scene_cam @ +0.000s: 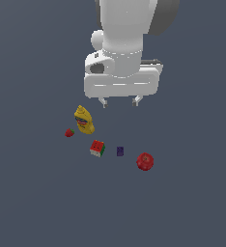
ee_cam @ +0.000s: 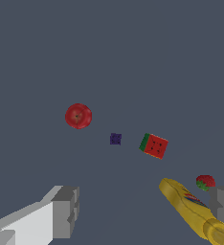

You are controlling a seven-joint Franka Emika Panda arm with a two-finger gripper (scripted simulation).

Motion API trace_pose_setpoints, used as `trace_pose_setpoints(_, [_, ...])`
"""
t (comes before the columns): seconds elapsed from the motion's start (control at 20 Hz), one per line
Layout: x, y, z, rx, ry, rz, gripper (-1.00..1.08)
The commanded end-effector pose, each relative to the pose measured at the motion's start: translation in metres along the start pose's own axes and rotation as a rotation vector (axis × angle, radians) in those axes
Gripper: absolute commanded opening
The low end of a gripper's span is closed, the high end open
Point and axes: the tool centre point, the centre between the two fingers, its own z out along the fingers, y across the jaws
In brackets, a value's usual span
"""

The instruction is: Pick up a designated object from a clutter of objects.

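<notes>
The tiny dark purple block (scene_cam: 120, 151) lies on the grey floor between the red-green-white cube (scene_cam: 97, 148) and the red round fruit (scene_cam: 145, 161). In the wrist view the block (ee_cam: 115, 139) sits between the fruit (ee_cam: 78, 116) and the cube (ee_cam: 154, 145). My gripper (scene_cam: 120, 102) hangs open and empty well above the floor, apart from every item. In the wrist view its fingers (ee_cam: 65, 210) stand wide apart around the gripper's middle (ee_cam: 145, 210).
A yellow mustard bottle (scene_cam: 84, 119) stands to the exterior view's left of the cube, with a tiny red strawberry (scene_cam: 69, 132) beside it. In the wrist view the bottle (ee_cam: 193, 213) and strawberry (ee_cam: 205, 182) lie near one finger.
</notes>
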Motion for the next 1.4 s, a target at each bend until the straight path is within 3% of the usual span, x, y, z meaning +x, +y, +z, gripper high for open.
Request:
trace_pose_setpoints(0.0, [0.000, 0.000, 0.000, 0.000, 0.000, 0.000, 1.00])
trace_pose_setpoints(0.75, [0.012, -0.001, -0.003, 0.020, 0.023, -0.001, 1.00])
trace_pose_setpoints(1.05, [0.018, -0.001, 0.028, 0.016, 0.014, 0.010, 1.00])
trace_pose_setpoints(1.35, [0.023, -0.002, 0.083, 0.009, -0.002, 0.027, 1.00])
